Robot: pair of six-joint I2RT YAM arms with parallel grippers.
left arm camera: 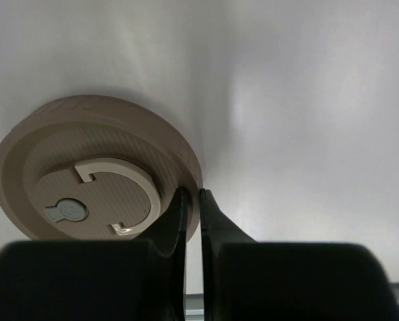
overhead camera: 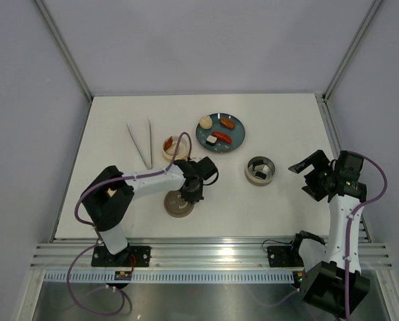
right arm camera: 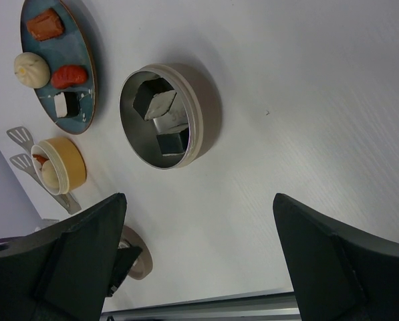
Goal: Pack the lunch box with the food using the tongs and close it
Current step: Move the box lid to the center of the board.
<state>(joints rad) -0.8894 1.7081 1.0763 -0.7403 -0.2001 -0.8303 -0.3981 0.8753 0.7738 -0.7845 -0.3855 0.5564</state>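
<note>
Pinching the rim of the round beige plastic lid (left arm camera: 59, 154), the left gripper (left arm camera: 192, 195) had its jaws nearly together in its wrist view; overhead, the arm hid that contact. The slim silver metal tongs (overhead camera: 140, 144) lay left of the small tan tub (overhead camera: 174, 148). The right gripper (right arm camera: 199, 198) hung wide open and empty, its camera showing two black-and-white sushi pieces (right arm camera: 172, 142) inside the round steel bowl (right arm camera: 209, 114).

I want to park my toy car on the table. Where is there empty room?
The table is bare along the far edge behind the teal plate, and in front between the lid and the metal bowl. It is crowded in the middle: tongs, yellow cup and plate sit close, and the left gripper pinches the lid.
</note>
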